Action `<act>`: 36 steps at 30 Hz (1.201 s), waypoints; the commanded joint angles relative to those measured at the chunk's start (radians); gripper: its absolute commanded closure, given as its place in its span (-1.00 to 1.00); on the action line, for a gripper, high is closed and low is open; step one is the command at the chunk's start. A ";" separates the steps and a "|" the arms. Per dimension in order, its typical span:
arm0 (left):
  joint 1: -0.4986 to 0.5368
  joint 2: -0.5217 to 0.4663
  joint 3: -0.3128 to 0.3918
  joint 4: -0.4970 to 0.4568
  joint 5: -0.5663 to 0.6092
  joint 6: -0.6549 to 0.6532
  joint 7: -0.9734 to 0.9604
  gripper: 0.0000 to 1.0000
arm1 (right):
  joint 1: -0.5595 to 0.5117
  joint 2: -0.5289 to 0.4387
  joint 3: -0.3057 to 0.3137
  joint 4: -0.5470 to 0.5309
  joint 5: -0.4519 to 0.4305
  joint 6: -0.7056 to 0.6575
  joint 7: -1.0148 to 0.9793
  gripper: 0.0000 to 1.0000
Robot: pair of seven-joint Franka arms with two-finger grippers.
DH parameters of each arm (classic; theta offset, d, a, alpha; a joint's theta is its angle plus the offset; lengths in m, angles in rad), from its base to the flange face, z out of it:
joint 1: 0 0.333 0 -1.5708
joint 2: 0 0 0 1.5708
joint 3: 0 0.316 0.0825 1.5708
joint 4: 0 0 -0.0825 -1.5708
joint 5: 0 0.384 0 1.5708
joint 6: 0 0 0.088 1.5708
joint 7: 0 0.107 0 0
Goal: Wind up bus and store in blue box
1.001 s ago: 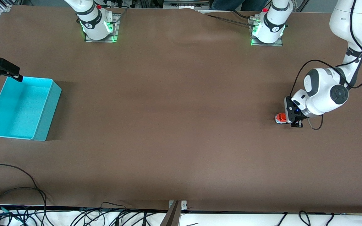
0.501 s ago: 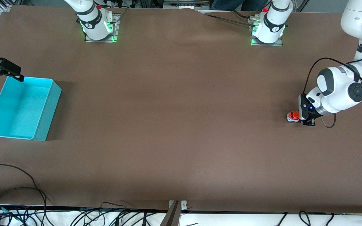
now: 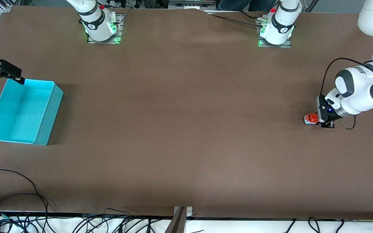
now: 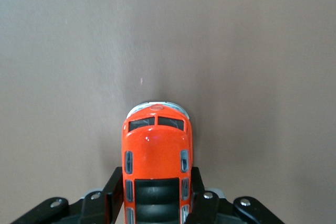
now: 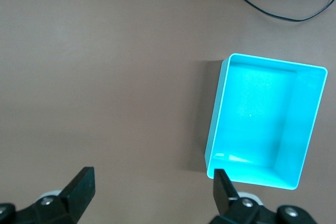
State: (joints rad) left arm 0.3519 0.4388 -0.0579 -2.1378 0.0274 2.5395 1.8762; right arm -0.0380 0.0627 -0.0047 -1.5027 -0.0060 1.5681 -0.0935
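Note:
The bus (image 3: 310,119), a small orange toy with a dark roof panel, sits low at the table near the left arm's end. My left gripper (image 3: 316,120) is shut on its rear half. In the left wrist view the bus (image 4: 156,145) points away from the wrist and my left gripper (image 4: 155,195) presses a black finger (image 4: 111,192) against each side. The blue box (image 3: 21,110) stands empty at the right arm's end of the table. My right gripper (image 3: 4,80) waits open over the box's corner farthest from the front camera. In the right wrist view the right gripper (image 5: 152,187) holds nothing, with the blue box (image 5: 257,114) beside one finger.
Bare brown table (image 3: 180,123) stretches between the bus and the blue box. Black cables (image 3: 18,197) lie along the table edge nearest the front camera. A metal clamp (image 3: 180,220) sits at the middle of that edge.
My left gripper has dragged the bus along the table toward the left arm's end, away from the blue box. The right arm has not moved.

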 commanded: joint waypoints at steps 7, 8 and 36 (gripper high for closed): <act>0.036 0.077 0.044 0.007 0.017 0.001 0.096 0.71 | -0.002 -0.001 -0.004 0.015 0.014 -0.008 -0.002 -1.00; 0.038 0.080 0.049 0.010 0.017 0.001 0.106 0.71 | -0.002 -0.001 -0.004 0.015 0.014 -0.008 -0.003 -1.00; 0.078 0.138 0.087 0.058 0.006 0.004 0.187 0.70 | -0.003 -0.001 -0.008 0.015 0.012 -0.011 -0.005 -1.00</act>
State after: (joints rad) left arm 0.4169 0.4698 0.0086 -2.0874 0.0271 2.5378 2.0154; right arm -0.0387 0.0627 -0.0091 -1.5027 -0.0060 1.5680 -0.0935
